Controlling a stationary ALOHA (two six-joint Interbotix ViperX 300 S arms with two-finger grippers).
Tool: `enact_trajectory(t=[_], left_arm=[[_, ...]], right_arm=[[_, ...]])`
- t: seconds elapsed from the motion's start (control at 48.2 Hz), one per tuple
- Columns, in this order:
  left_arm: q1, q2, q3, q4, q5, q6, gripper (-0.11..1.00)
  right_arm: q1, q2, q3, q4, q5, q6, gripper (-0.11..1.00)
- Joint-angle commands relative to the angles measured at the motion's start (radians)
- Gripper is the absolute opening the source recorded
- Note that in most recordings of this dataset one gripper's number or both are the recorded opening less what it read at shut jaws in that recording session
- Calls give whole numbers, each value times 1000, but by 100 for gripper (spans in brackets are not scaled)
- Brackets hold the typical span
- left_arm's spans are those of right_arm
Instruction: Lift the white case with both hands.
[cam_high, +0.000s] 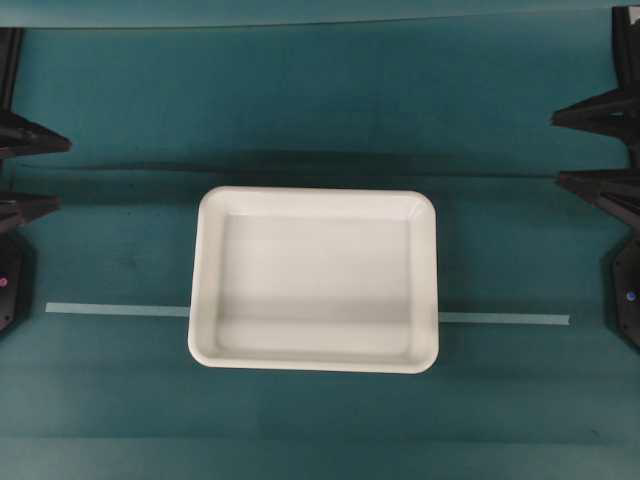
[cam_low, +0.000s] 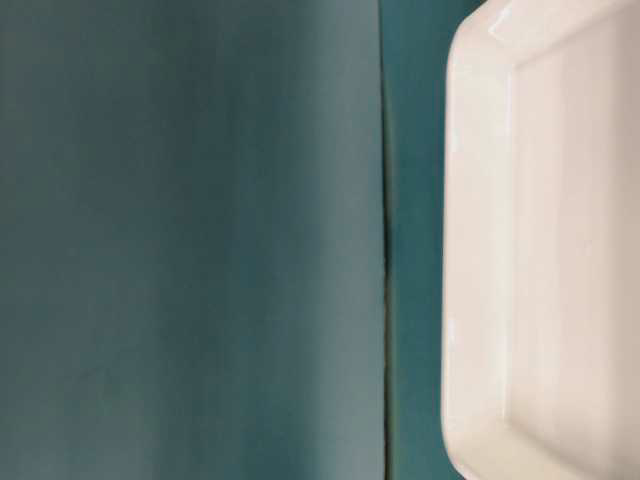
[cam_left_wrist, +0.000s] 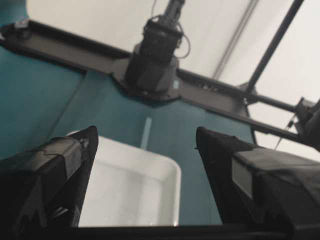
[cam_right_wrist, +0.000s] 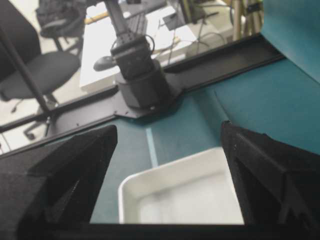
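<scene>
White case (cam_high: 315, 280) mid-desk (cam_high: 300, 110), over a pale tape strip (cam_high: 505, 319); left claw (cam_high: 35, 172) and right claw (cam_high: 580, 148) spread at the desk's side edges.

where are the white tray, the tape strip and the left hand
white tray (cam_high: 315, 285), overhead view, on its flat bottom
tape strip (cam_high: 115, 310), overhead view, on the stretch left of the tray
left hand (cam_left_wrist: 146, 145), left wrist view, midway between its open fingertips

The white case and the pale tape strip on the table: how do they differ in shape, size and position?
The white case is a wide, shallow rectangle with rounded corners and a raised rim; the tape strip is a thin, flat line. The case sits mid-table, while the strip runs sideways, emerging beyond both of its short sides. The case is bright white; the strip is paler, slightly greenish. Both rest on the teal table.
</scene>
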Motion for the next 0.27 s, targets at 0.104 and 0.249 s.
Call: enact_trajectory(t=[0.104, 0.249], left_arm=[[-15, -11, -37, 5, 18, 14, 86], [-28, -12, -38, 5, 20, 35, 86]], right_arm=[[9, -11, -29, -3, 2, -44, 89], [14, -28, -35, -3, 6, -78, 89]])
